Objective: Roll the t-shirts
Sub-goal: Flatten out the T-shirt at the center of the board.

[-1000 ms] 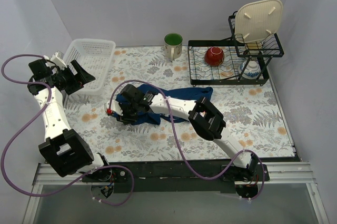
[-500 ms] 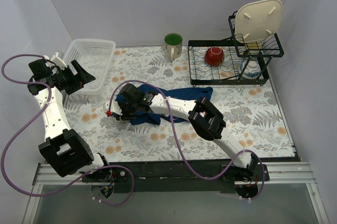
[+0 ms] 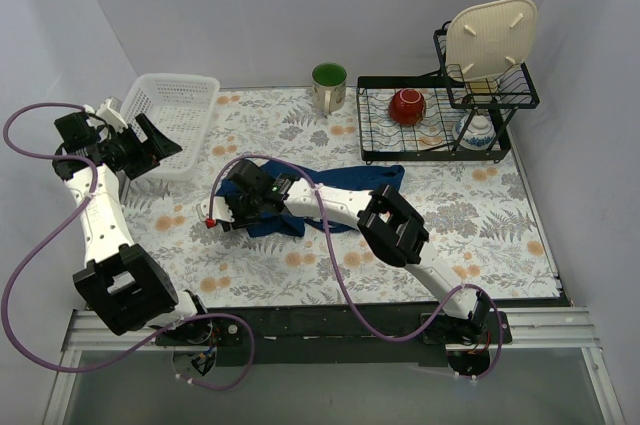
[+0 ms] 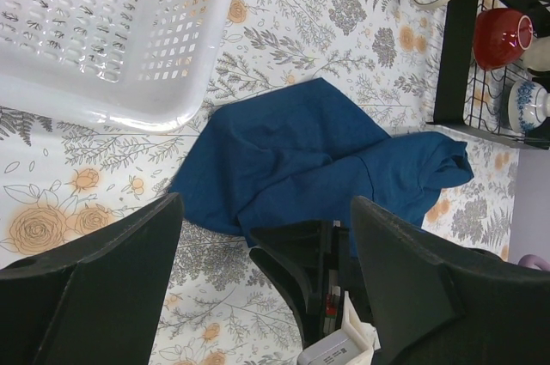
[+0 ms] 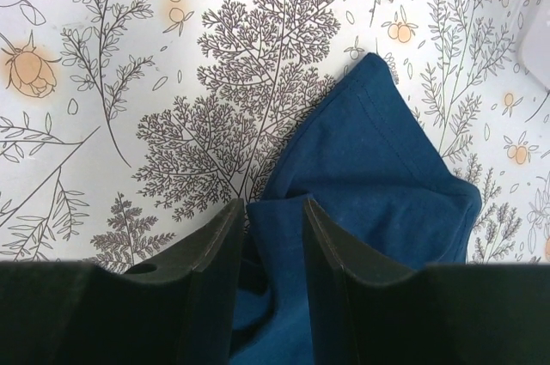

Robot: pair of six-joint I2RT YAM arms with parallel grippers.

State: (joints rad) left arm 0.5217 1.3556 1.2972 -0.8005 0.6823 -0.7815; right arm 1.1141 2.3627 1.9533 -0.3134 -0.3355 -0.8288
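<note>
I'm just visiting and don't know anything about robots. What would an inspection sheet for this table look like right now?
Surface: table with a floral cover, flat.
Job's things: t-shirt, dark blue, crumpled, not rolled.
Clutter: white basket at far left; green mug; dish rack holding a red bowl, a blue-and-white bowl and a cream plate.
Grippers: right gripper partly open around a fold of the t-shirt; left gripper open, raised near the basket, holding nothing.
Cables: purple cables loop off both arms; none lies on the t-shirt.
Surroundings: plain pale walls; nothing else seen.
</note>
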